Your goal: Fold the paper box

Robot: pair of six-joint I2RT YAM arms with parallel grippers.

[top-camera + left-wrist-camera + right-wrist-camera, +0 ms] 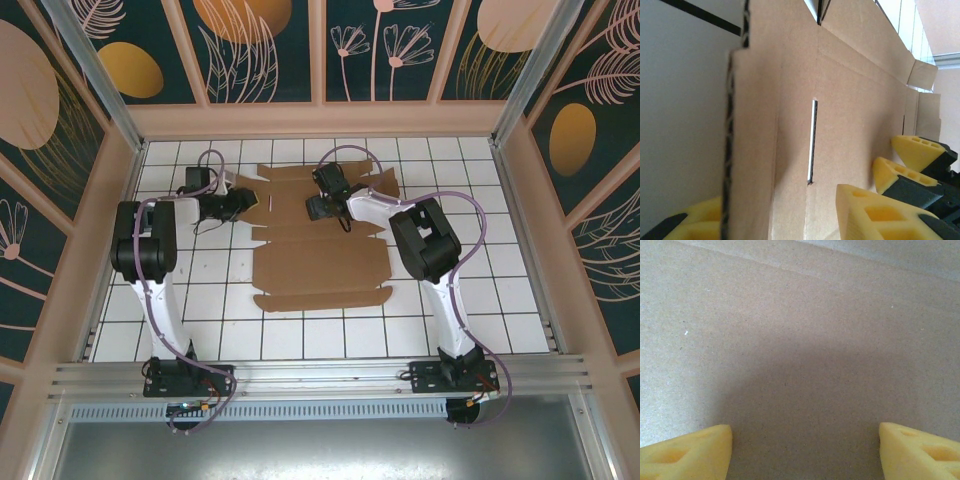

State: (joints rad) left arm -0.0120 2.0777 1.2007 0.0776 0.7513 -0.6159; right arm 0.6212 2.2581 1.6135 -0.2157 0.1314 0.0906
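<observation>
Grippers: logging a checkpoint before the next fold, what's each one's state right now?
Left gripper: open, fingers either side of the paper box flap edge, not clamped.
Right gripper: open, holding nothing, above the box.

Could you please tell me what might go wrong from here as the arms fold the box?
1. The left gripper straddles a raised flap with its jaws apart and a gap on one side. The flap may slip free or buckle off its crease.
2. The right gripper is open over the flat box. If it isn't pressing firmly, the whole sheet could slide across the tiled table.
</observation>
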